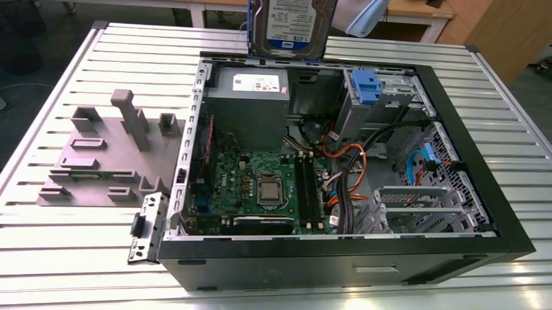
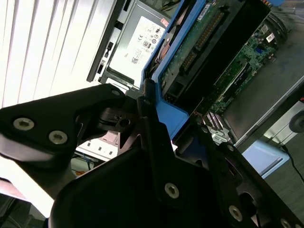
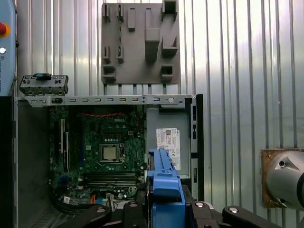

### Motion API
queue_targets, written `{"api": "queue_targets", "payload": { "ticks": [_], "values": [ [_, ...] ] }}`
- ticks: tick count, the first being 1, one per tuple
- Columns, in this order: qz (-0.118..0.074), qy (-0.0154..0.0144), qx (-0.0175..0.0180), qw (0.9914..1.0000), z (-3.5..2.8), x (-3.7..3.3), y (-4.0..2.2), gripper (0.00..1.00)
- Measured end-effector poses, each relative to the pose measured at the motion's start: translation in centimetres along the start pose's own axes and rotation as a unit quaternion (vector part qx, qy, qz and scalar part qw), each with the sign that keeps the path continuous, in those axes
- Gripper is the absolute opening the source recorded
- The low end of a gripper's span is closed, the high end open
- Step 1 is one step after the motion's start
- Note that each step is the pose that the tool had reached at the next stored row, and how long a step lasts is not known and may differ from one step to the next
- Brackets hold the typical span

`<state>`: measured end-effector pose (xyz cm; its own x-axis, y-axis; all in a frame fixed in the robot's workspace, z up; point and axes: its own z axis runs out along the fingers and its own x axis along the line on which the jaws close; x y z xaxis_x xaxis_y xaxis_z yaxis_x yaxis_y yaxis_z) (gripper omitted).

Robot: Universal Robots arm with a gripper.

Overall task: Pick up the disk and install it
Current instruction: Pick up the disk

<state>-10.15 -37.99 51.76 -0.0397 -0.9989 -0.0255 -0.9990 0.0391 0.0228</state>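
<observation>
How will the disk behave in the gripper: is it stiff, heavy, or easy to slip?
The disk looks like a rigid metal slab, so it is probably stiff and fairly heavy for its size. The gripper clamps its smooth blue plastic frame, so it might slip if bumped.

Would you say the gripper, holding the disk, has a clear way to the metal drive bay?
Probably yes: the disk in the gripper hangs above the open case, and nothing covers the drive bay.
</observation>
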Motion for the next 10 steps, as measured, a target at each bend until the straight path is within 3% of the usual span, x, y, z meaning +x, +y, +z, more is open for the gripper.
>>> {"api": "queue_targets", "payload": {
  "ticks": [5,10],
  "values": [
    [-0.001,0.0000,0.0029,1.00000,0.12,0.42,0.05,0.37],
    [-0.001,-0.0002,0.0062,0.99998,0.42,2.14,0.02,0.37]
  ]
}}
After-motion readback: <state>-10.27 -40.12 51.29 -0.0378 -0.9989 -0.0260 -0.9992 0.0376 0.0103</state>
